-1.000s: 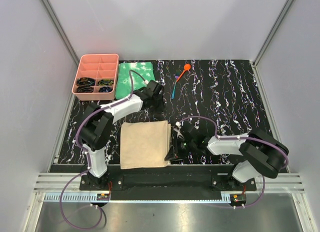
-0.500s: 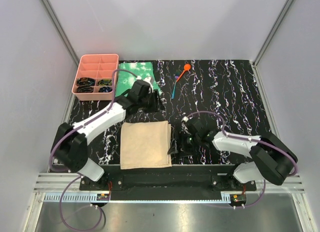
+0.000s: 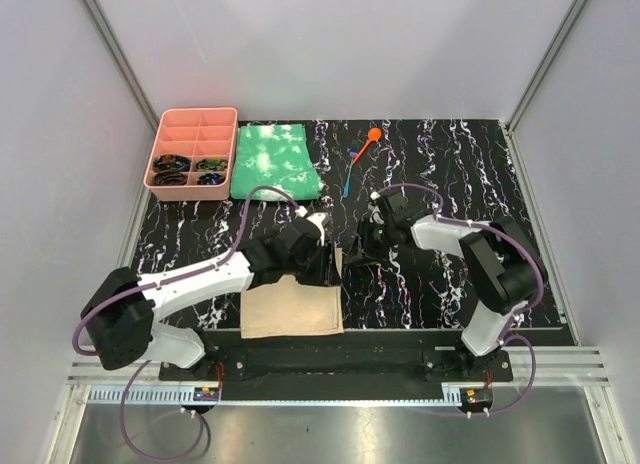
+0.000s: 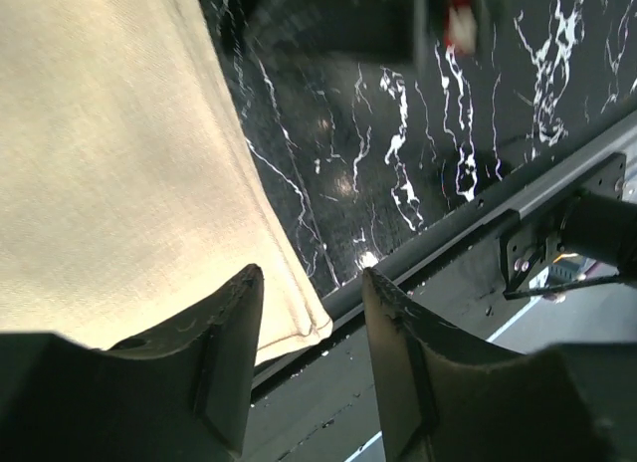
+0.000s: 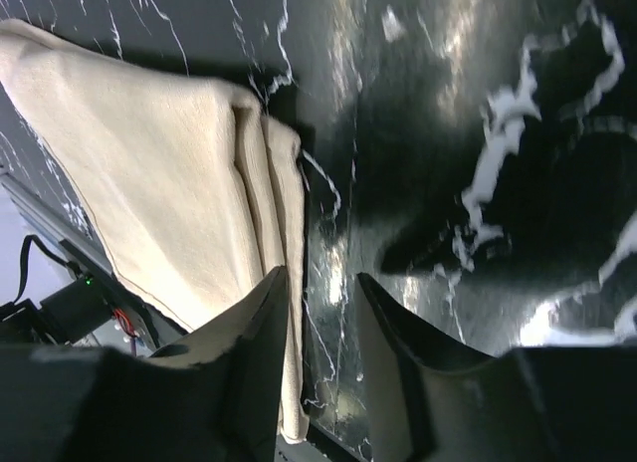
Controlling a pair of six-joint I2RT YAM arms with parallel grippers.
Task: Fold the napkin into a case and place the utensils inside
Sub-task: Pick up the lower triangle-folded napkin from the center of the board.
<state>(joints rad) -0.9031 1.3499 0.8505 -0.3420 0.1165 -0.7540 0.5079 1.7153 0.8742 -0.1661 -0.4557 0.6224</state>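
Note:
The tan napkin (image 3: 290,310) lies folded flat near the table's front edge, its far part hidden under my left forearm. My left gripper (image 3: 328,266) hovers over its right edge, open and empty. The left wrist view shows the napkin (image 4: 119,163) and its near corner below the left gripper (image 4: 312,275). My right gripper (image 3: 358,252) sits just right of the napkin's far right corner, open with nothing between its fingers. In the right wrist view the right gripper (image 5: 320,276) is beside the napkin's layered edge (image 5: 269,183). The utensils, an orange spoon (image 3: 371,138) and a blue one (image 3: 346,183), lie at the far middle.
A green-and-white mottled cloth (image 3: 272,161) lies at the far left, beside a pink divided tray (image 3: 192,124) holding small dark items. The black marbled tabletop (image 3: 470,184) runs to the right. The metal front rail (image 4: 557,183) runs just beyond the napkin's near edge.
My left arm has swung from beside the green cloth down to the napkin's right edge. My right gripper has moved from the napkin's near right corner toward its far right corner.

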